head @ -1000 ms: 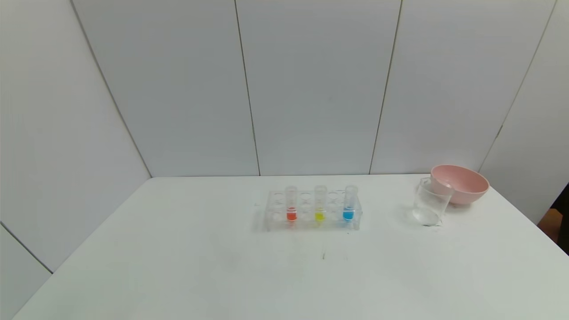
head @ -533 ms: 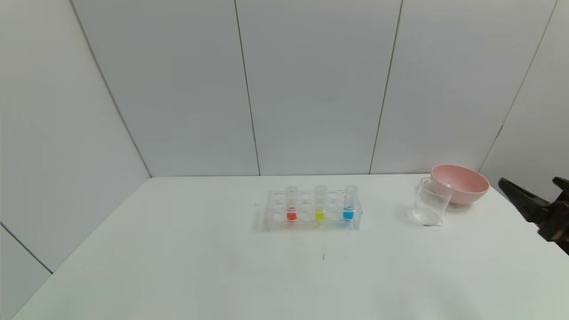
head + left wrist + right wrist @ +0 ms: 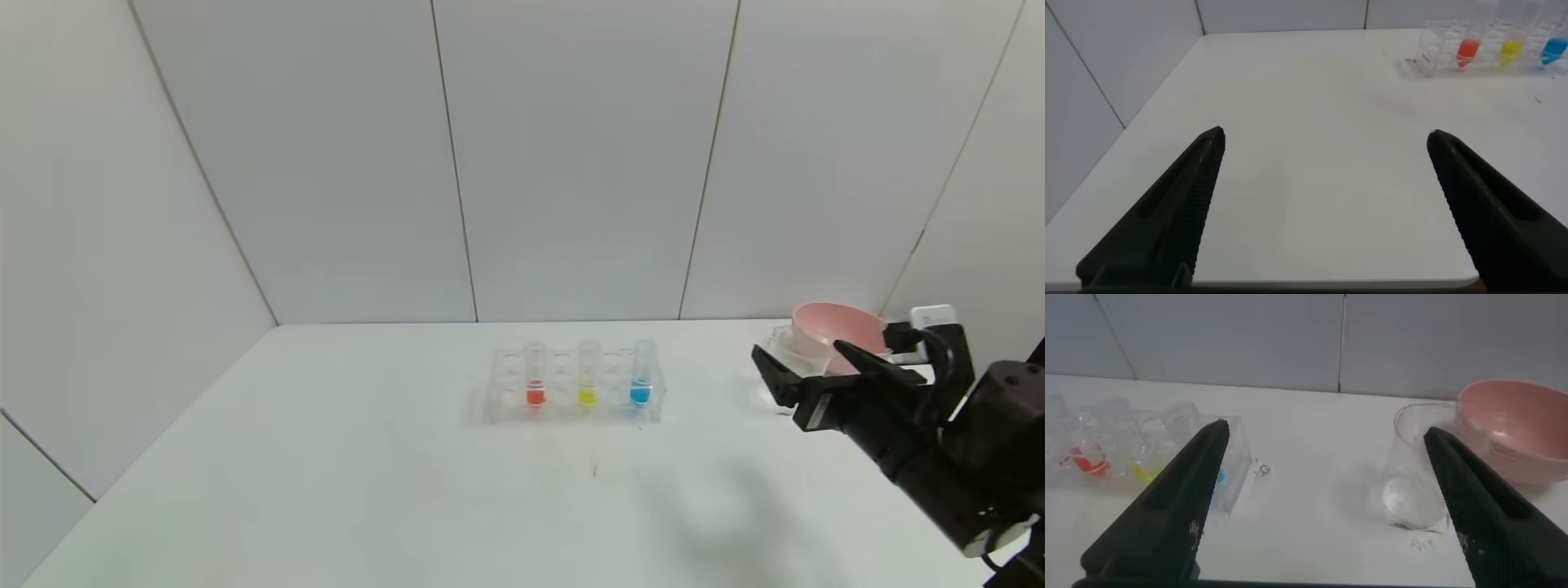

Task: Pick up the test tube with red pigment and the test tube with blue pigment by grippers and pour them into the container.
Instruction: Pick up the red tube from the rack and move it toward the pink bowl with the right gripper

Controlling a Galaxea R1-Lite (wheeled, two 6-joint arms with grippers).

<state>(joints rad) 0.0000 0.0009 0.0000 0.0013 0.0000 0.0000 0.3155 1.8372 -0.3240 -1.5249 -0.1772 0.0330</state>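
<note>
The red tube (image 3: 535, 375), a yellow tube (image 3: 587, 373) and the blue tube (image 3: 642, 372) stand upright in a clear rack (image 3: 571, 388) at the table's middle. The clear beaker (image 3: 785, 345) stands at the right, mostly behind my right gripper (image 3: 804, 359), which is open and empty, above the table in front of the beaker. In the right wrist view the beaker (image 3: 1414, 469) and the rack (image 3: 1143, 449) lie ahead of the open gripper (image 3: 1325, 433). My left gripper (image 3: 1324, 137) is open and empty over the near left table; the red tube (image 3: 1467, 51) is far ahead.
A pink bowl (image 3: 837, 331) stands just behind the beaker, touching it, near the table's right edge. White walls close the back and the left. Bare white tabletop (image 3: 367, 490) lies in front of the rack.
My right arm has come in from the right edge and moved left, now partly covering the beaker and bowl. The rack and tubes have not moved.
</note>
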